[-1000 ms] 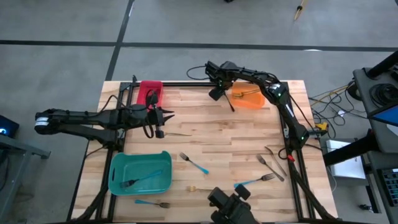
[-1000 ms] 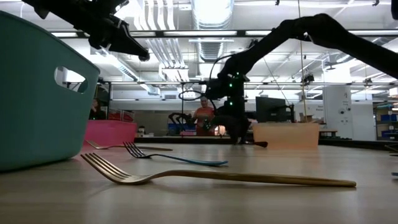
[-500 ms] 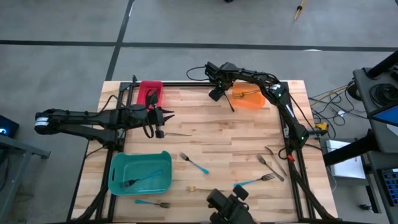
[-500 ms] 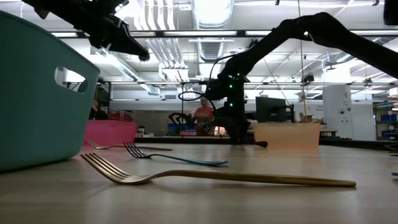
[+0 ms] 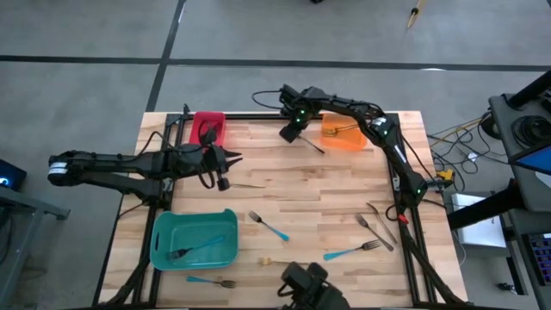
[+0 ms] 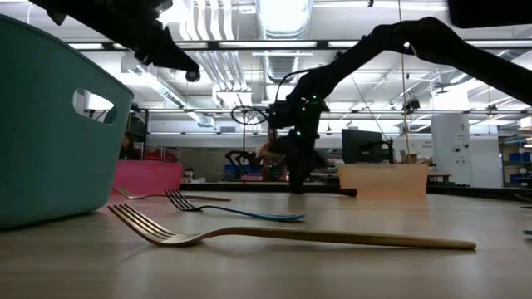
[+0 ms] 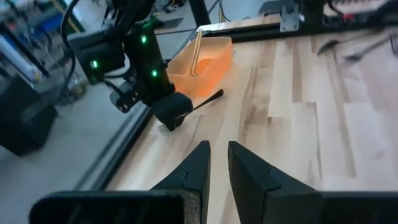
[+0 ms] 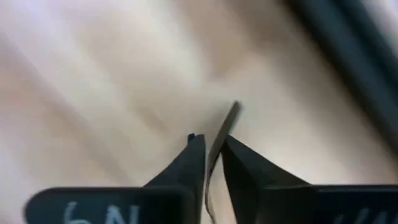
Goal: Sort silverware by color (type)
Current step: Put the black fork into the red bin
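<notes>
My right gripper point(image 5: 293, 131) is at the table's far edge between the red bin point(image 5: 208, 129) and the orange bin point(image 5: 343, 136). It is shut on a dark silver-grey fork point(image 5: 312, 144). My left gripper point(image 5: 229, 162) hangs above the table near the red bin, its fingers almost together and empty point(image 7: 217, 163). A gold fork lies in the orange bin and a blue-handled fork point(image 5: 198, 250) in the teal bin point(image 5: 194, 239). Several more forks lie flat on the table. My right gripper pinches the thin dark fork point(image 8: 214, 152) between its two fingers. The fork runs along the fingers, and its stem point(image 8: 231, 113) sticks out past the fingertips. The fork slants low, with its free end point(image 5: 324, 151) at or close to the table.
Loose forks on the wood: a gold one point(image 5: 250, 184) by my left gripper, a blue-handled one point(image 5: 269, 226), a gold one point(image 5: 275, 260), blue-handled ones point(image 5: 351, 251) point(image 5: 211, 282), and two dark ones point(image 5: 377, 224) at the near right. A person stands far behind the table point(image 6: 268, 158).
My right gripper has gone toward the table's left along the far edge, away from the orange bin, and has shut on the dark fork. The fork's held end has gone with it. Its free end has stayed about where it was, so the fork has swung flatter.
</notes>
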